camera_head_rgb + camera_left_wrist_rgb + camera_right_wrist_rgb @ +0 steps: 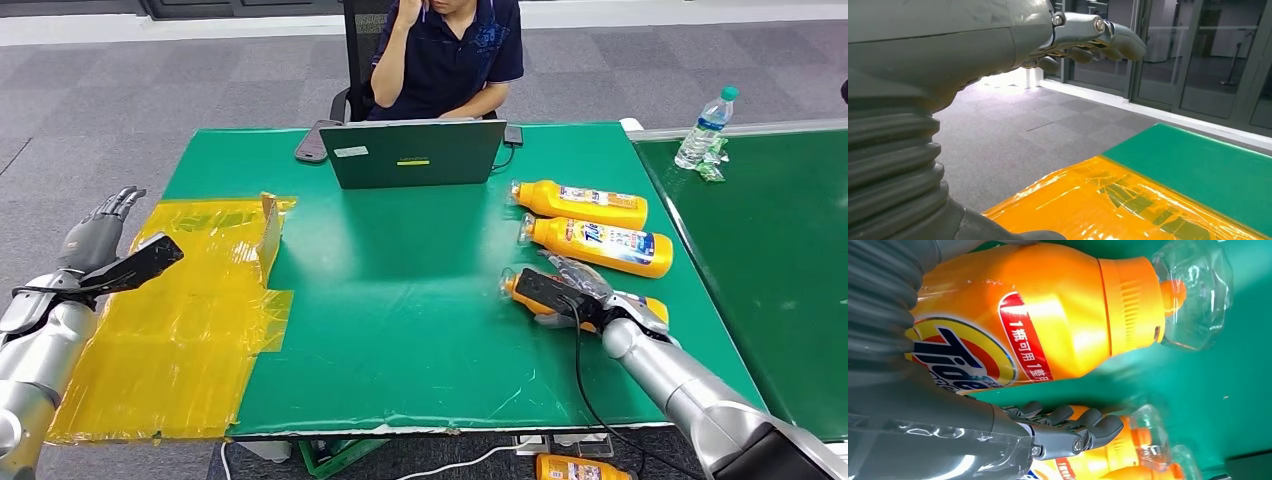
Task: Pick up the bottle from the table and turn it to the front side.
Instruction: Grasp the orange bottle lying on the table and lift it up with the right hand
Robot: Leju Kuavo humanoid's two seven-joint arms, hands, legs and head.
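Three orange Tide bottles lie on their sides on the green table point(400, 300). My right hand point(565, 290) lies over the nearest bottle point(517, 289), whose clear cap points left. In the right wrist view this bottle point(1048, 315) sits close against the palm with its Tide label showing. The fingers point(1073, 427) stretch out on its far side, and a strip of green table shows between them and the bottle. My left hand point(100, 235) hovers raised off the table's left edge, its fingers point(1088, 35) extended and holding nothing.
The other two bottles point(585, 203) point(600, 245) lie just behind the right hand. A laptop point(415, 152) stands at the back with a person point(450, 55) seated behind it. Yellow film point(190, 310) covers the table's left part. A water bottle point(705, 128) stands on the neighbouring table.
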